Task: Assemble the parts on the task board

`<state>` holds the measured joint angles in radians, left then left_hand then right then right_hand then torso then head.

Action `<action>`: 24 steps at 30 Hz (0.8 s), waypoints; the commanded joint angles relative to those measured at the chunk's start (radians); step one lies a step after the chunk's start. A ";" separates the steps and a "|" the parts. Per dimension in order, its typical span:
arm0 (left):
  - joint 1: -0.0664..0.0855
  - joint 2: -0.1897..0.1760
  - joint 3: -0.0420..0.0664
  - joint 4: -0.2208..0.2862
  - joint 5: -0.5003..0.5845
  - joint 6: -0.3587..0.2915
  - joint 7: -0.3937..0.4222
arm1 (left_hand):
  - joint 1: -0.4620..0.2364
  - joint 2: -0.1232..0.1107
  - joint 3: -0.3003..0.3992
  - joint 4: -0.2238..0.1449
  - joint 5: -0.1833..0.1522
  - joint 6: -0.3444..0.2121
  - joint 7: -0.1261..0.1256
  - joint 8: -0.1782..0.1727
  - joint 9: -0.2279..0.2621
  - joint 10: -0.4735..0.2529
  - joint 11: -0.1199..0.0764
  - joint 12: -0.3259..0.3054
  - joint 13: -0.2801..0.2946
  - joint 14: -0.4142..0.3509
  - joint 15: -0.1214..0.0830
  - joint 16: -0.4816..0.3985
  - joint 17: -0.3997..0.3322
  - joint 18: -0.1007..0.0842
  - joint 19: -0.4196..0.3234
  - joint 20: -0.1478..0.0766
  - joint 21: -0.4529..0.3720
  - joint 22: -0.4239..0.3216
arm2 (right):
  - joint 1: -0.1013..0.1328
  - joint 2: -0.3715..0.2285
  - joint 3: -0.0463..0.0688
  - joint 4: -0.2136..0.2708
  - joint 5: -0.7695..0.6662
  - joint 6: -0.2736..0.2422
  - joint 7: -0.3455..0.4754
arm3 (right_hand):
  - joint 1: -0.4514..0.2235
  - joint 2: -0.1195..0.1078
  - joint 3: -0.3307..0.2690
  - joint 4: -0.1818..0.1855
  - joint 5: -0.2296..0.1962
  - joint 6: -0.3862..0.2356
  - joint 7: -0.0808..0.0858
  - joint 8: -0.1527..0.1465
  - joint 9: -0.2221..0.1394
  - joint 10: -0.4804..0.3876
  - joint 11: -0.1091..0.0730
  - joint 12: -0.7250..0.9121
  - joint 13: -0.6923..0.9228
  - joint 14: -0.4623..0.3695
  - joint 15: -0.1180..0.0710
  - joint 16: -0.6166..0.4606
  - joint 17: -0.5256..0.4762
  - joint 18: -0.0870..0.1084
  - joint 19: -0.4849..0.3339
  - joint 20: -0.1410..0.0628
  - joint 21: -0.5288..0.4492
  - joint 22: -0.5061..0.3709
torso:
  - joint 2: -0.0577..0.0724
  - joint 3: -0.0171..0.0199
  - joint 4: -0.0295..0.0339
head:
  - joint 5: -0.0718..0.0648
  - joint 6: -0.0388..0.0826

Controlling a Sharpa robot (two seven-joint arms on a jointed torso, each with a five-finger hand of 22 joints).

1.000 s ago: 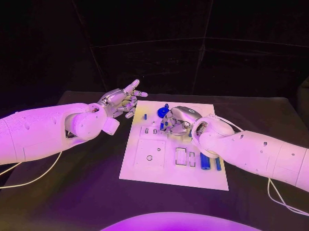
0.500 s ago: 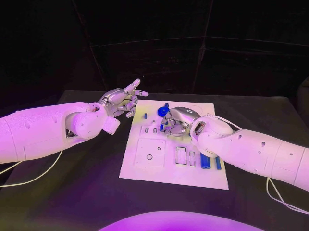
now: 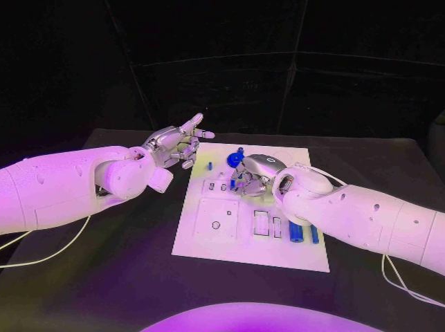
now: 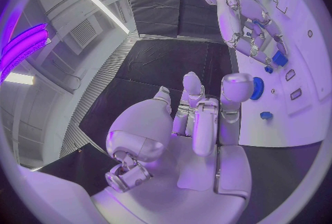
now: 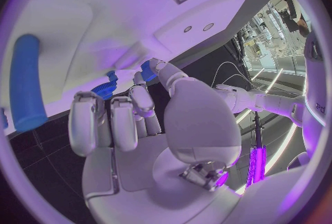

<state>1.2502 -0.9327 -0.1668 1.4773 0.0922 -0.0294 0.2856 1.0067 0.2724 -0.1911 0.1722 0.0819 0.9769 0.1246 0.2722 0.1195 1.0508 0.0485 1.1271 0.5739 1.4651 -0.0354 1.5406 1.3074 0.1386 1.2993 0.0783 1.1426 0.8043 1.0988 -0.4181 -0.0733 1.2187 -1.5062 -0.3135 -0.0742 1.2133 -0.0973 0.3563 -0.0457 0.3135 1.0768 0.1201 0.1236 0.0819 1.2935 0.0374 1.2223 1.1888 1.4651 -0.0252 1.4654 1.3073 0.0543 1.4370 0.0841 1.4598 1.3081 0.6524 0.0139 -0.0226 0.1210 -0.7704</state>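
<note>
1. Over the far half of the task board (image 3: 244, 238) the right hand (image 3: 256, 174) sits low, fingers curled downward onto the plate; a small blue part (image 5: 148, 68) shows at its fingertips in the right wrist view, and whether it is truly pinched I cannot tell.
2. Just beyond that hand a round blue part (image 3: 234, 160) stands on the board.
3. Off the board's far left corner the left hand (image 3: 175, 146) hovers above the black table (image 3: 102, 277), fingers apart, one pointing up and away, holding nothing.
4. Nearer the robot, by the board's right edge, two blue cylinders (image 3: 296, 232) lie side by side, close to the right forearm.
5. White rectangular recesses (image 3: 261, 224) and a small hexagonal hole (image 3: 215, 225) show in the board's middle.
6. Another small blue piece (image 3: 209, 167) stands near the board's far left edge.
</note>
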 commanded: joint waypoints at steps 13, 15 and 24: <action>0.002 0.003 0.001 0.003 -0.004 0.016 0.003 | 0.012 -0.003 0.000 -0.009 0.001 0.000 0.001 -0.003 -0.001 -0.002 -0.003 -0.002 -0.002 0.084 0.008 -0.004 0.176 0.002 -0.006 0.000 -0.004 -0.003 | 0.002 0.006 0.000 -0.007 -0.035 0.037 -0.026 | -0.006 0.006 -0.009 0.002 -0.009 0.002 -0.003 0.006 0.000 -0.014 -0.001 -0.013 -0.007 0.070 -0.007 -0.007 0.109 -0.006 -0.012 -0.003 -0.012 0.090 | 0.000 0.0003 0.0001 | 0.002 -0.004; 0.002 0.003 0.001 0.003 -0.004 0.016 0.003 | 0.012 -0.003 0.000 -0.009 0.001 0.000 0.001 -0.003 -0.001 -0.002 -0.003 -0.002 -0.002 0.084 0.008 -0.004 0.176 0.002 -0.006 0.000 -0.004 -0.003 | 0.002 0.007 0.000 -0.007 -0.037 0.039 -0.028 | -0.006 0.005 -0.010 0.002 -0.010 0.001 -0.003 0.005 0.000 -0.016 -0.001 -0.015 -0.009 0.070 -0.007 -0.008 0.108 -0.005 -0.014 -0.003 -0.013 0.089 | 0.000 0.0002 -0.0004 | 0.002 -0.005; 0.002 0.004 0.001 0.001 -0.005 0.020 0.003 | 0.012 -0.003 0.000 -0.009 0.001 0.000 0.001 -0.003 -0.001 -0.002 -0.003 -0.002 -0.002 0.084 0.008 -0.004 0.176 0.002 -0.006 0.000 -0.004 -0.003 | 0.002 0.009 0.000 -0.008 -0.041 0.046 -0.028 | -0.007 0.003 -0.014 0.002 -0.012 -0.003 -0.002 0.003 -0.001 -0.020 0.000 -0.018 -0.011 0.069 -0.006 -0.010 0.105 -0.004 -0.017 -0.003 -0.016 0.085 | 0.000 0.0005 -0.0006 | 0.002 -0.006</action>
<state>1.2502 -0.9292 -0.1668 1.4773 0.0916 -0.0252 0.2831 1.0106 0.2685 -0.1912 0.1666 0.0819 0.9769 0.1246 0.2722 0.1195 1.0509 0.0486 1.1271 0.5732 1.4651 -0.0354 1.5406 1.3074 0.1386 1.2994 0.0783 1.1426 0.8025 1.0993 -0.4103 -0.0733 1.2116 -1.5362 -0.2839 -0.0988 1.2132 -0.0973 0.3475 -0.0424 0.3080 1.0736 0.1203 0.1275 0.0813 1.2787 0.0375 1.2107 1.1784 1.4651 -0.0252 1.4607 1.3081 0.0543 1.4256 0.0801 1.4469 1.3078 0.6524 0.0142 -0.0232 0.1237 -0.7764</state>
